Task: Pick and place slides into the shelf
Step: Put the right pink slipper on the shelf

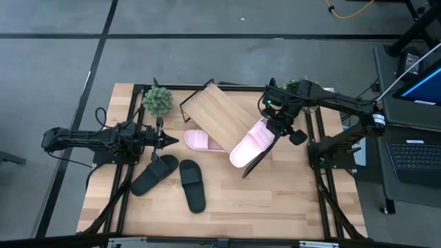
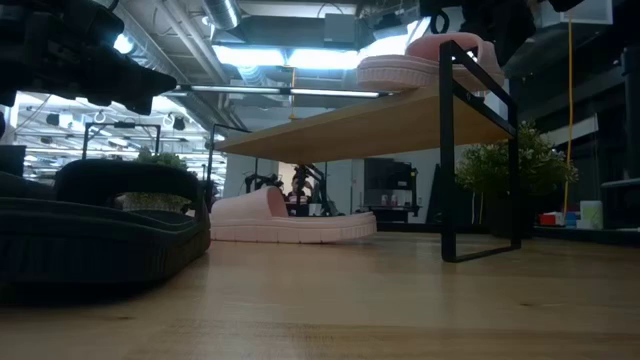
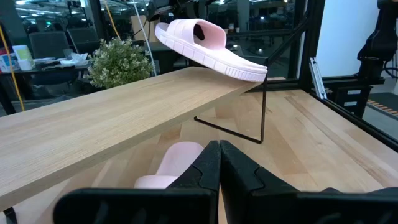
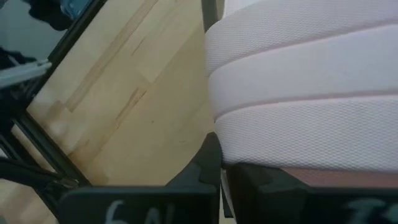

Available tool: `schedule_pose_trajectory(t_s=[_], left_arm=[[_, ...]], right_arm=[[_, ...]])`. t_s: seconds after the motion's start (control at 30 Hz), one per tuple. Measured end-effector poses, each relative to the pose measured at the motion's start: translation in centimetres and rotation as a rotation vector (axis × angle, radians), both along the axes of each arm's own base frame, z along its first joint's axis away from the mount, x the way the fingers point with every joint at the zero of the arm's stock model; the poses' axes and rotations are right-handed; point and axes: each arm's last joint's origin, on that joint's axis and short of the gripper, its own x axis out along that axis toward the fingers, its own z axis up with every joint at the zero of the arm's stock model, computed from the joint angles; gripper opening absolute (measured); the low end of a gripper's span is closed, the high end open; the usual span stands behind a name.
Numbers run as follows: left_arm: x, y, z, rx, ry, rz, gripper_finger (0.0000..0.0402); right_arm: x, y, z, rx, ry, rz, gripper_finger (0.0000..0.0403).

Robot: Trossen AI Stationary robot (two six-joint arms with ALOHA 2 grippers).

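I see the right gripper (image 1: 275, 129) clenched on a pale pink slide (image 1: 251, 145), its ribbed foam strap filling the wrist view. The slide rests on the near end of the shelf (image 1: 220, 118), a smooth wood-grain board on thin black legs, its long axis roughly across the board. The second pink slide (image 1: 200, 140) lies partly beneath the shelf. Two matte black slides (image 1: 193, 184) rest on the table (image 1: 275, 200), diverging. My left gripper (image 1: 167, 140) hovers beside them, fingers pressed together, empty.

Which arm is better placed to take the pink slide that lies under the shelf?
Left. The left gripper hovers with shut fingers just beside that pink slide, while the right gripper is at the other pink slide on the shelf.
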Motion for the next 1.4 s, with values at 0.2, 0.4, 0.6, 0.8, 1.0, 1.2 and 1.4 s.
schedule_pose_trajectory(t_s=[0.2, 0.4, 0.6, 0.8, 1.0, 1.2, 1.4], left_arm=[[0.00, 0.00, 0.00, 0.000, 0.000, 0.000, 0.0000], [0.00, 0.00, 0.00, 0.000, 0.000, 0.000, 0.0000], [0.00, -0.01, 0.00, -0.001, 0.000, -0.001, 0.0000], [0.00, 0.00, 0.00, -0.002, 0.000, 0.000, 0.0000], [0.00, 0.00, 0.00, -0.003, 0.000, 0.000, 0.0000], [0.00, -0.01, -0.01, -0.003, 0.001, -0.001, 0.0000], [0.00, 0.00, -0.01, -0.003, 0.001, 0.000, 0.0000]], right_arm=[[0.04, -0.02, -0.01, 0.016, 0.028, -0.064, 0.0033], [0.02, -0.01, -0.01, 0.028, 0.048, -0.103, 0.0023], [0.01, -0.01, -0.01, 0.028, 0.049, -0.105, 0.0031], [-0.04, -0.14, -0.09, -0.029, 0.066, -0.114, 0.0031], [-0.06, -0.19, -0.10, -0.041, 0.069, -0.116, 0.0027], [-0.02, -0.20, -0.10, -0.044, 0.065, -0.115, 0.0027], [0.18, -0.27, -0.20, -0.048, 0.060, -0.116, 0.0027]])
